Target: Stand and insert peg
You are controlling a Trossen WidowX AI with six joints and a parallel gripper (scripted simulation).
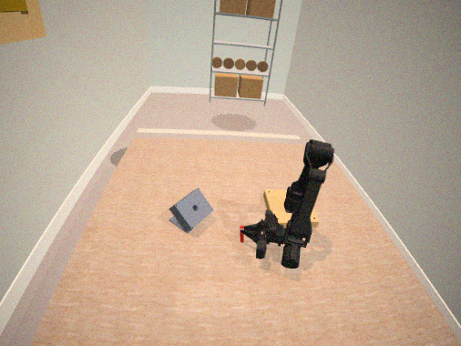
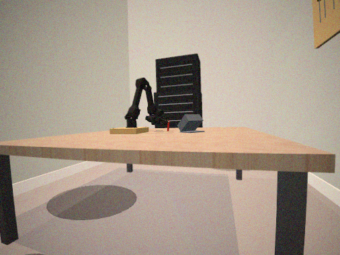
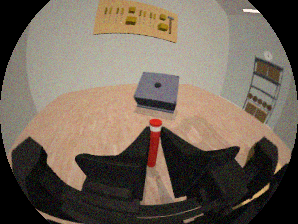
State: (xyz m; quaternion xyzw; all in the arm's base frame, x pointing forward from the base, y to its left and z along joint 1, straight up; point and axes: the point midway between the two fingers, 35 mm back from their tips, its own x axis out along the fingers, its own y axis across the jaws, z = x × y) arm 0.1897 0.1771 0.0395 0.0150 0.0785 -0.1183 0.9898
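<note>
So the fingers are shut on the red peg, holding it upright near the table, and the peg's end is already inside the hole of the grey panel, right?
Not quite. The fingers do grip the red peg upright, but it is well apart from the grey panel; the top view shows the hole open, with bare table between them.

- Stood between plain grey walls (image 1: 378, 68) over a pinkish floor (image 2: 188, 215) edged by a white skirting board (image 1: 68, 200).
- Held a wood-topped table (image 2: 188, 151) on dark legs (image 2: 290, 211).
- Carried a metal shelf rack (image 1: 243, 50) in the far corner, loaded with brown boxes (image 1: 238, 85) and round discs (image 1: 240, 64).
- Bore a tan poster (image 3: 137, 19) on one wall.
</note>
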